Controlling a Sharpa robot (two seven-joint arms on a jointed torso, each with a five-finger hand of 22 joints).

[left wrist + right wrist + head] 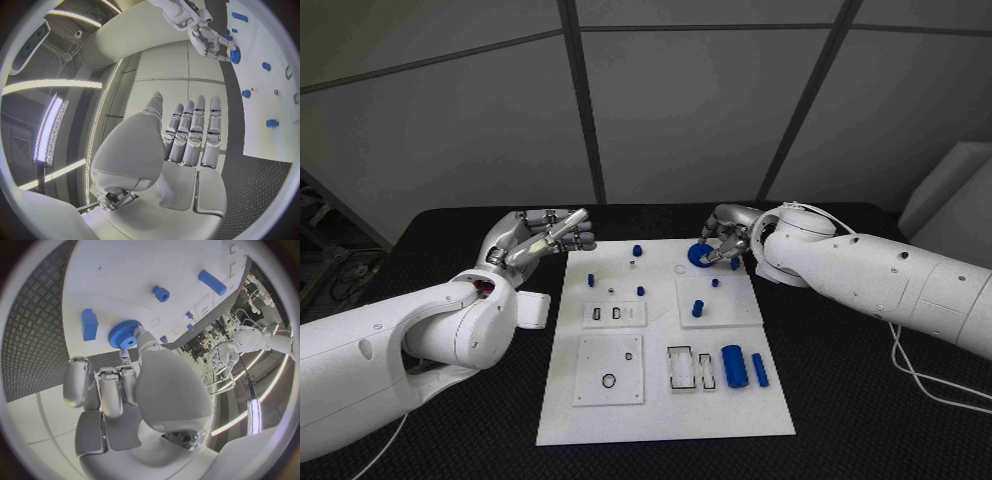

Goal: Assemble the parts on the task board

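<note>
Currently the right hand is pinching a blue gear between its fingertips and holding it over the far right corner of the task board; whether the gear is touching the plate I cannot tell. The left hand is hanging beside the board's far left corner, fingers straight and close together, holding nothing. Several small blue pegs are standing in the board's far half. Near its right edge, a blue cylinder and a blue bar are lying loose beside empty slots. Judging by this, assembly is only partly done: the gear needs seating and those 2 loose pieces are waiting.
</note>
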